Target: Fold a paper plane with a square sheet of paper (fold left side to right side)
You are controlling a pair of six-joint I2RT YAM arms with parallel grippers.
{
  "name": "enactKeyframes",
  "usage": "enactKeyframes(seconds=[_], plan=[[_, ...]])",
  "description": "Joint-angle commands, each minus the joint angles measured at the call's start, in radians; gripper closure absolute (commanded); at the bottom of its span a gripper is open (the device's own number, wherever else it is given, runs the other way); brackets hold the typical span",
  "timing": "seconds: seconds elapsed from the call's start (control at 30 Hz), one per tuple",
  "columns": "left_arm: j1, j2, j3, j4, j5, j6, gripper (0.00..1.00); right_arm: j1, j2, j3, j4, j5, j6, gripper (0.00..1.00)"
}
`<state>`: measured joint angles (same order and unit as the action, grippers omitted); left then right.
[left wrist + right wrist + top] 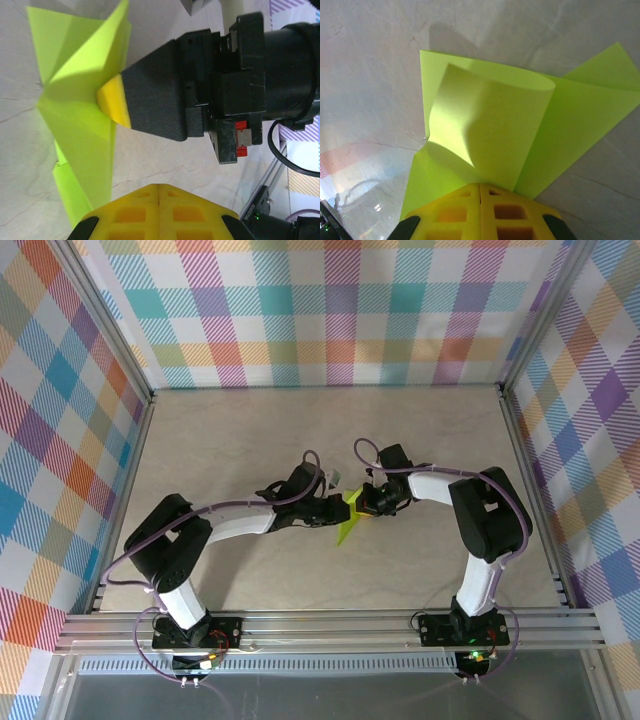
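The lime sheet of paper (347, 522), creased and partly folded into angled flaps, lies at the table's middle between both arms. My right gripper (364, 502) is shut on it. In the right wrist view a flap of the paper (485, 115) curls up from between the shut yellow fingertips of the right gripper (480, 185). The left wrist view has the paper (80, 75) at the left, with the right gripper's yellow finger (115, 102) pressed into it. My left gripper (159, 186) is shut with nothing between its fingers, close to the paper. From above the left gripper (332, 506) sits at the paper's left edge.
The pale marbled table (250, 430) is boxed in by plaid walls (330, 310) at the back and both sides. An aluminium rail (330, 625) runs along the near edge, where the arm bases are bolted. Purple cables loop over both arms.
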<state>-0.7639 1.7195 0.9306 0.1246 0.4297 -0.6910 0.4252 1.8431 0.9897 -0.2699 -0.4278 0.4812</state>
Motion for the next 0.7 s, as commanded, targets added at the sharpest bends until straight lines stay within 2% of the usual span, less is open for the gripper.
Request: enactKeyframes(seconds=[0.0,0.27,0.67], plan=[[-0.007,0.043,0.037,-0.036,0.041,0.005,1.00,0.004,0.028,-0.041,-0.083,0.058,-0.021,1.00],[-0.008,0.098,0.044,-0.111,0.018,0.020,1.00,0.004,0.031,-0.036,-0.095,0.068,-0.029,1.00],[-0.008,0.136,0.013,-0.111,0.015,0.012,1.00,0.004,0.033,-0.023,-0.111,0.072,-0.032,1.00]])
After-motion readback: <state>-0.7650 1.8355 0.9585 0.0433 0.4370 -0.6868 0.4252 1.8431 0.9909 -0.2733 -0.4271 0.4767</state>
